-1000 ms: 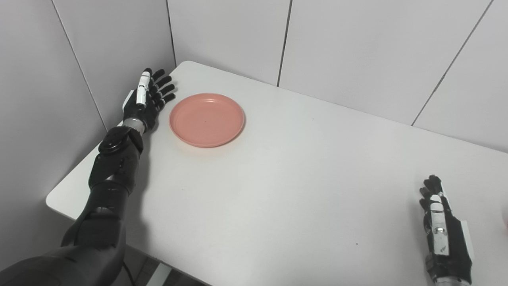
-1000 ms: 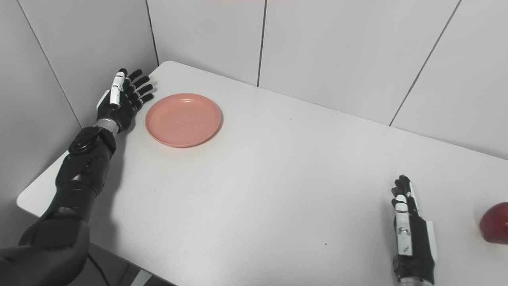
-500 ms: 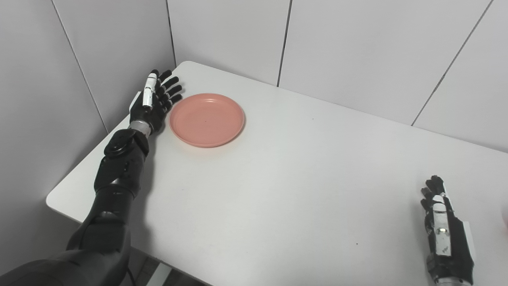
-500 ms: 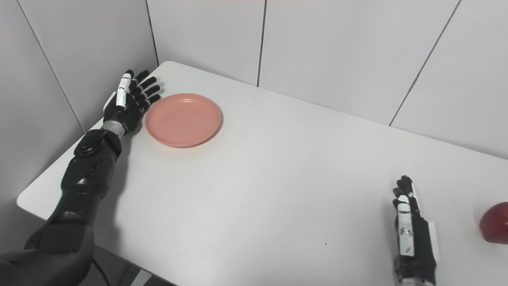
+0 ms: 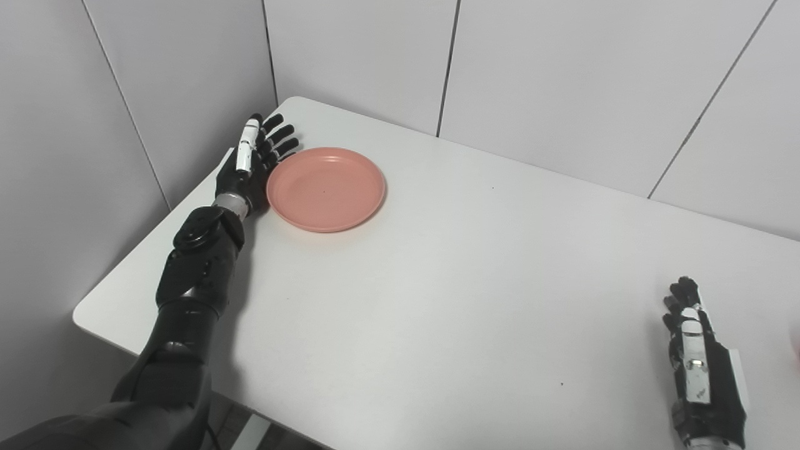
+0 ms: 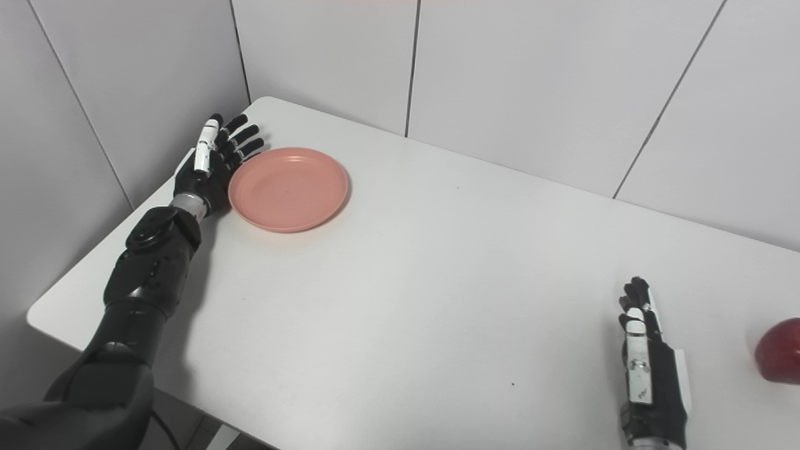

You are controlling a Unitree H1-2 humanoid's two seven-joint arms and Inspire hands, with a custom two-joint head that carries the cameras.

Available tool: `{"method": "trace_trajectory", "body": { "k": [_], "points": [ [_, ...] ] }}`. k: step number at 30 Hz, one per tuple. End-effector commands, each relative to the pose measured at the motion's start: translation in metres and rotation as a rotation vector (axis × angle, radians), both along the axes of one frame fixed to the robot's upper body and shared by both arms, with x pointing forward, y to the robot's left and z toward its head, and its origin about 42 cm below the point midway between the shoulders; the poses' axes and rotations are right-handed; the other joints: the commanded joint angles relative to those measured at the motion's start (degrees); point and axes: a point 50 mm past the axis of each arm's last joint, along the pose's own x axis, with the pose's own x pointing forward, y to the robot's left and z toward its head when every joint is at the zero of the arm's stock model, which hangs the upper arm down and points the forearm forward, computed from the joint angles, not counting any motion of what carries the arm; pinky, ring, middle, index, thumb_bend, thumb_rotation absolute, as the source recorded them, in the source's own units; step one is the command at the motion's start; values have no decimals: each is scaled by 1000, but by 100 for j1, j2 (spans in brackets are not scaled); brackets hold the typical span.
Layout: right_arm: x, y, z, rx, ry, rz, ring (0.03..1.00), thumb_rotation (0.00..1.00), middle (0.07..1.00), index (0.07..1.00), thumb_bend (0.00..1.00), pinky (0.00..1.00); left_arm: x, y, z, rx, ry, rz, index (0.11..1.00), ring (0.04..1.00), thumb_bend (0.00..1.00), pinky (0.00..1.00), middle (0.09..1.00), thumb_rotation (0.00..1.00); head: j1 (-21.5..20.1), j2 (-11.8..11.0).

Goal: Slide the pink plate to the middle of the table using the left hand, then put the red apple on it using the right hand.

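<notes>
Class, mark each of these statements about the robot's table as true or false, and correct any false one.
1. The pink plate lies near the table's far left corner. True.
2. The red apple sits on the plate. False: it rests on the table at the right edge of the right eye view, and the plate holds nothing.
3. The left hand is beside the plate's left rim, fingers spread. True.
4. The right hand is holding the apple. False: it lies on the table, apart from the apple, holding nothing.
5. The plate is blue. False: it is pink.
</notes>
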Motion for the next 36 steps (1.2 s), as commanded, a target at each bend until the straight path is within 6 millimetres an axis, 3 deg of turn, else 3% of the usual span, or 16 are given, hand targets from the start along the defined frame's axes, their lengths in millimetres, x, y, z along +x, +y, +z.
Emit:
{"method": "trace_trajectory", "body": {
  "k": [1,36],
  "points": [
    [2,0,7,2,-31,-6,968,1000,958,957,37,1000,5,-3,12,1,-29,-11,867,879,331,880,883,1000,-2,6],
    [1,2,5,5,-38,-9,950,1000,946,947,51,981,13,-44,1,-22,31,-91,879,888,340,899,893,1000,-151,96]
  ]
}}
